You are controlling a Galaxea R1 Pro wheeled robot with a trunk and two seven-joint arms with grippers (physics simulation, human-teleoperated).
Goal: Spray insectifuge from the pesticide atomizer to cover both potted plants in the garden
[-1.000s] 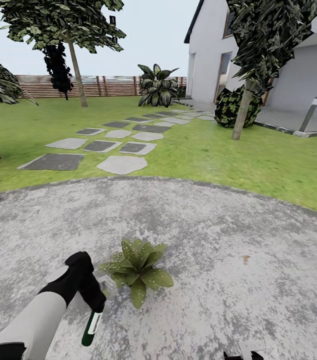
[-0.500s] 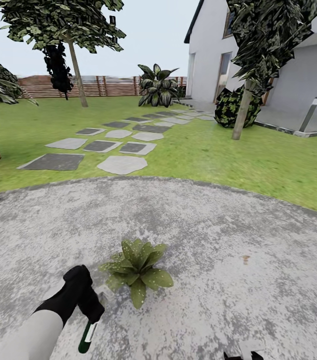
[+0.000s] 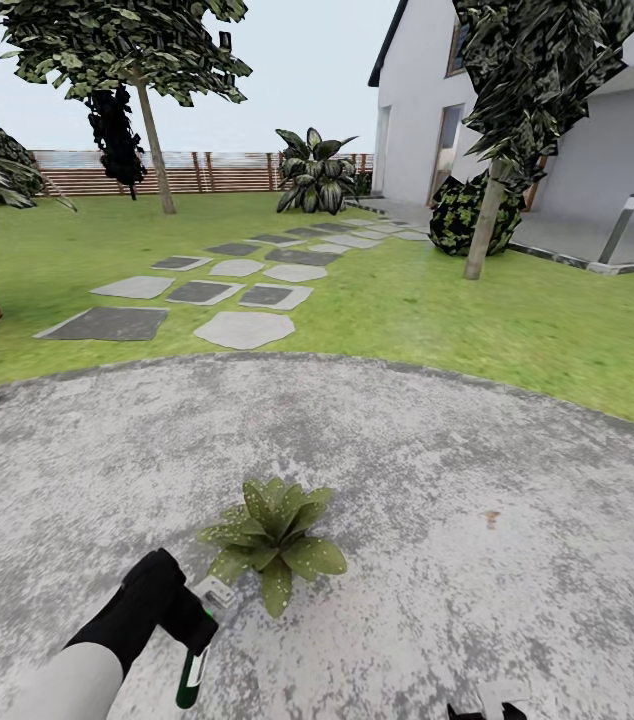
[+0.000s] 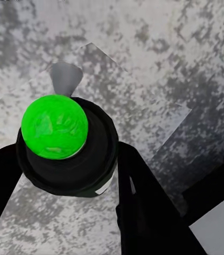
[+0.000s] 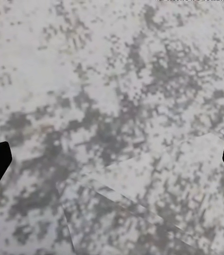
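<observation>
Left hand (image 3: 195, 625) gripped the bottle (image 3: 192, 678) at the plant's (image 3: 273, 538) eight o'clock; its nozzle should face the leaves.

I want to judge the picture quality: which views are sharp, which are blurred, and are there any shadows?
Head view: even light, potted plant sharp, no cast shadows on the patio. Left wrist view: bottle close, fairly sharp, held in the left pincer. Right wrist view: paving coarse and pixelated.
</observation>
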